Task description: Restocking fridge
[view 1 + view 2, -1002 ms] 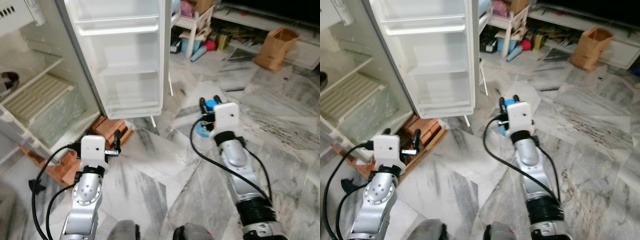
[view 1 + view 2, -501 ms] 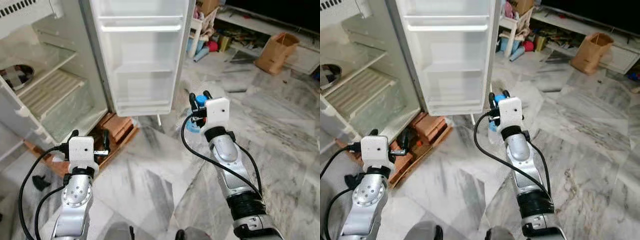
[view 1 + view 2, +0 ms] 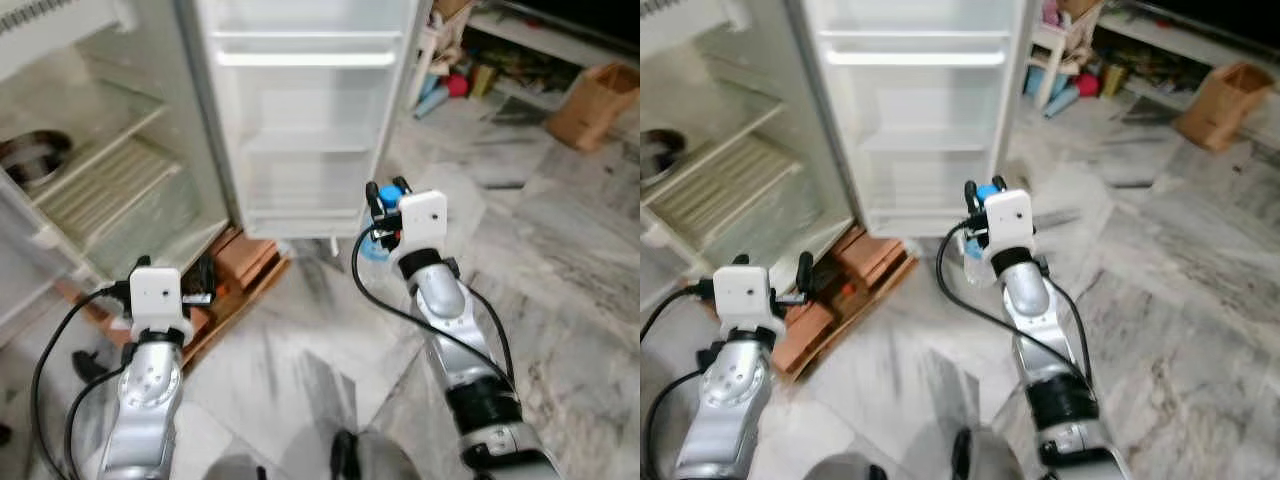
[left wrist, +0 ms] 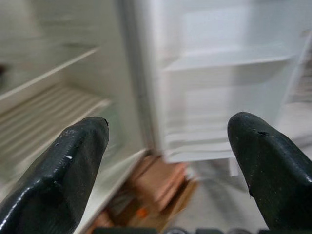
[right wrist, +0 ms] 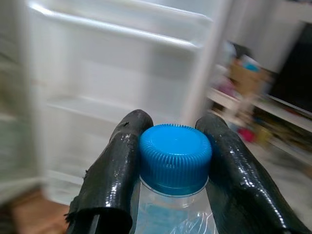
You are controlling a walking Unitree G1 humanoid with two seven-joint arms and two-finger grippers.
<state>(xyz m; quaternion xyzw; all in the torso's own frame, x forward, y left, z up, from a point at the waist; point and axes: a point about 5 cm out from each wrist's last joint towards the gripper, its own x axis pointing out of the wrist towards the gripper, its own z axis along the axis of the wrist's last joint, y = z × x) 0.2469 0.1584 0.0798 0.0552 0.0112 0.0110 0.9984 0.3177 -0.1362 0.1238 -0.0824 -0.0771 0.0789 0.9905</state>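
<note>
Since the clear plastic water bottle with a ribbed blue cap (image 5: 175, 158) looks light and slippery, the right pincer (image 5: 174, 161) pinches its neck—before the white open fridge door (image 3: 305, 120); the left pincer (image 4: 168, 161) hangs spread.

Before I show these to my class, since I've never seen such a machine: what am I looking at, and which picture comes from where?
It is a walking humanoid robot with two silver arms, each ending in two black fingers. The two wide pictures come from cameras in its head, looking down and ahead. They show an open fridge with a dark, round pot or bowl on a shelf, its door swung wide, standing on bricks on a marble floor. The two close pictures come from cameras on the wrists. The right gripper is shut on a bottle with a blue cap, held near the door. The left gripper is open and holds nothing. Clutter and a paper bag lie further back.
</note>
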